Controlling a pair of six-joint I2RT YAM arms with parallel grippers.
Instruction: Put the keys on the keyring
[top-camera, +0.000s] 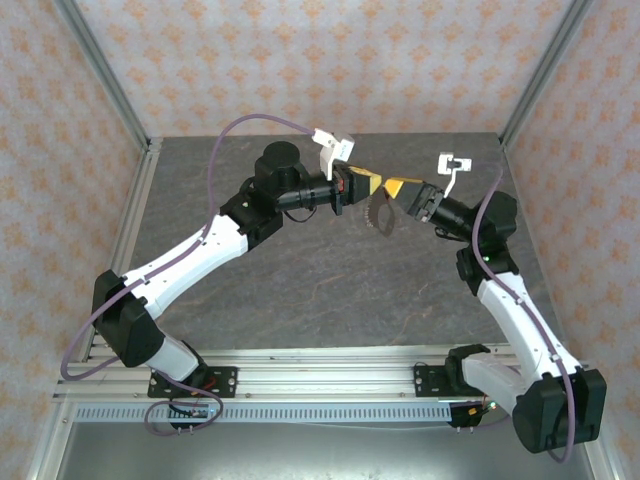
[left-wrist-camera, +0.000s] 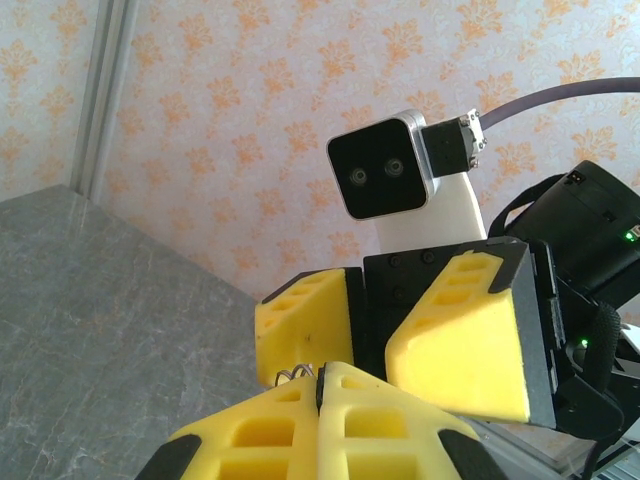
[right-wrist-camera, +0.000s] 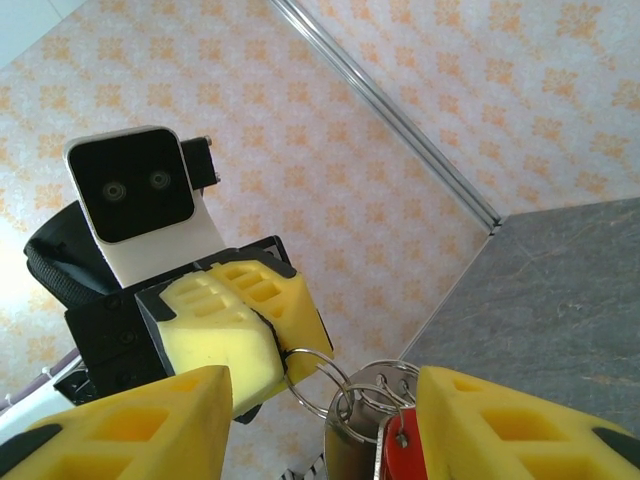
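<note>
**Red key** (right-wrist-camera: 405, 455): a small bright piece hanging at the bottom of the right wrist view, just below a cluster of thin metal rings.

**Keyring** (right-wrist-camera: 348, 392): interlinked wire loops, held in the air above the tabletop (top-camera: 300, 290). From above it appears as a dark, jagged-edged shape hanging between the tips of the two arms.

**Left gripper** (right-wrist-camera: 272, 345): yellow fingers pressed together, pinching one wire loop of the keyring at their tips. In its own wrist view a short coil of wire pokes out beside the closed tips.

**Right gripper** (top-camera: 402, 187): faces the left gripper tip to tip. Its fingers (right-wrist-camera: 520, 420) stand roughly half apart, with the rings and the red key lying in the gap and the key close to one finger. Whether either finger presses on the bunch cannot be told.

**Setting**: the left arm (top-camera: 190, 255) and right arm (top-camera: 520, 300) meet over the far middle of the tabletop, in front of walls (top-camera: 330, 60) papered in an orange floral pattern.
</note>
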